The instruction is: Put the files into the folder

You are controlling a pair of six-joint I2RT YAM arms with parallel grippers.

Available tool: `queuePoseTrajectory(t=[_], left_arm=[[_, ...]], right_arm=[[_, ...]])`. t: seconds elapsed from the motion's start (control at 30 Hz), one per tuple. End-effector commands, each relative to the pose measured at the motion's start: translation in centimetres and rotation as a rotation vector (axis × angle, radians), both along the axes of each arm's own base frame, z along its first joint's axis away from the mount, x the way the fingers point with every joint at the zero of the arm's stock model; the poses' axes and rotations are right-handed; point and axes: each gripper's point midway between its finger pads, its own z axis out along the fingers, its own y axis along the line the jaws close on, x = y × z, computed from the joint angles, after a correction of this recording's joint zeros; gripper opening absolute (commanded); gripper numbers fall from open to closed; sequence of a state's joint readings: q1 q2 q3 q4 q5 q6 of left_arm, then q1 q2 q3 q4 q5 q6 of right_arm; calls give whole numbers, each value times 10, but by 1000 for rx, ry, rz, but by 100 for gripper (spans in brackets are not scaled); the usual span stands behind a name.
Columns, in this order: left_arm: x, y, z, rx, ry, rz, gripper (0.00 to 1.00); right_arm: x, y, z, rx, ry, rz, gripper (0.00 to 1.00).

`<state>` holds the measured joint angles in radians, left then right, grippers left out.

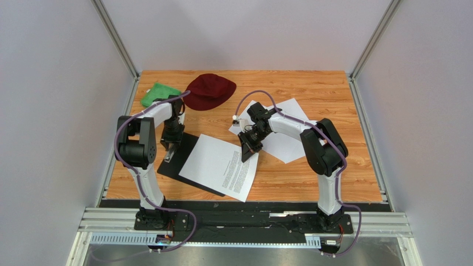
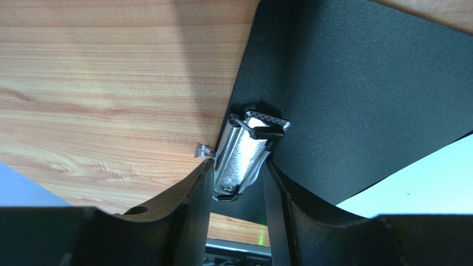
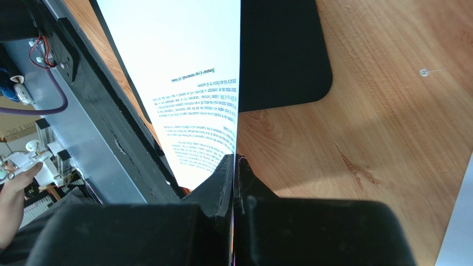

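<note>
Left fingers point(image 2: 191, 216) sit apart with the folder's silver clip point(image 2: 244, 152) lying lengthwise between them, each one right up against a side of it. Honestly can't tell if they're actually squeezing it or only touching. From above, the left gripper point(image 1: 170, 148) points down at the left short end of the folder point(image 1: 180, 169), which is where that clip sits.

Right fingers point(image 3: 222, 177) are pressed together on the edge of the printed sheet point(image 3: 189, 83), pinching it at the end with the text block. That edge looks lifted off the wood. In the top view the rest of the sheet lies slanted across the folder, covering most of it and sticking out past its right side. Its left edge stops short of the clip. So the right gripper point(image 1: 250, 148) has that one file, partly on the black board.

Rest of the files point(image 1: 284, 132), a few white sheets, lie overlapped on the table point(image 1: 333, 177) behind the right gripper, apart from the folder. Further back there's a dark red cap point(image 1: 210, 90) with a green cloth point(image 1: 158, 94) just to its left.
</note>
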<state>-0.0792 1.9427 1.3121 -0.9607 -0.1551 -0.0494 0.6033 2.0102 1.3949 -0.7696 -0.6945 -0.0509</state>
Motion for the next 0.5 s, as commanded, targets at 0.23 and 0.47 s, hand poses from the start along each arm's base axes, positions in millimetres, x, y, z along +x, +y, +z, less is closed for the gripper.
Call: queuePoseTrajectory(t=[0.23,0.47], left_arm=[[1,-48,3,-248,27,138,22],[-2,-78,17,-380,-43,272,21]], right_arm=[[35,-8,-5,-102,-108,20,0],[51,-22,1,-130,-176,98,0]])
